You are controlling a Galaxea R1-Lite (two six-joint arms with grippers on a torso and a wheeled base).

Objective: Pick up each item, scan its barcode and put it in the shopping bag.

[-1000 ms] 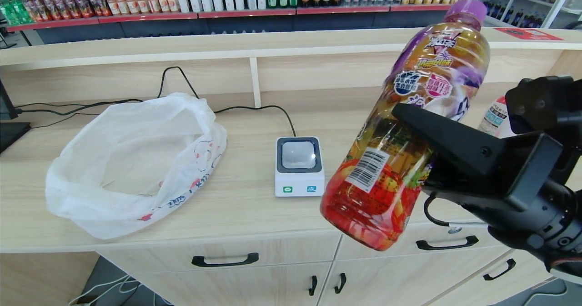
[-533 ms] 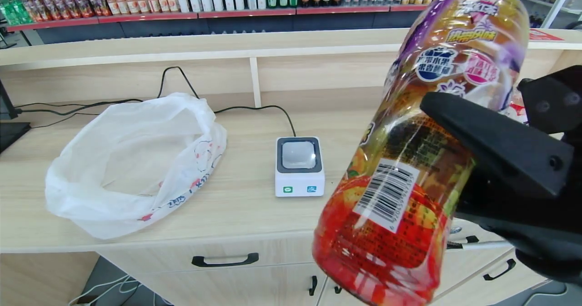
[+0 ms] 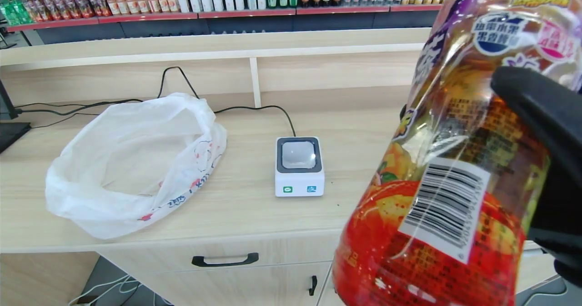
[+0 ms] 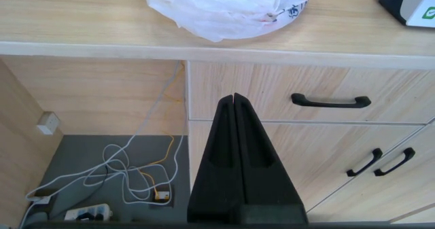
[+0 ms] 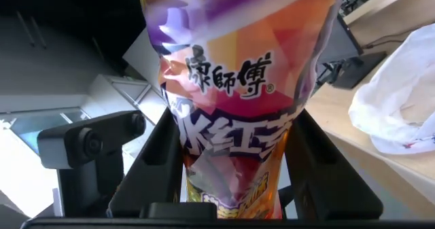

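Head view: wooden counter (image 3: 254,206), bag (image 3: 132,165), scanner (image 3: 299,166), drink shelves (image 3: 245,12) behind; right fingers (image 3: 541,110) grip bottle (image 3: 454,169), left fingers (image 4: 221,161) closed.

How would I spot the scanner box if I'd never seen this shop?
Find the long pale wooden counter. Near its middle, just right of the crumpled white shopping bag, sits the barcode scanner. It's the only small white box there, with a dark-framed grey window on top.

bag (image 3: 132,160) left of scanner (image 3: 299,166) on counter (image 3: 254,210)
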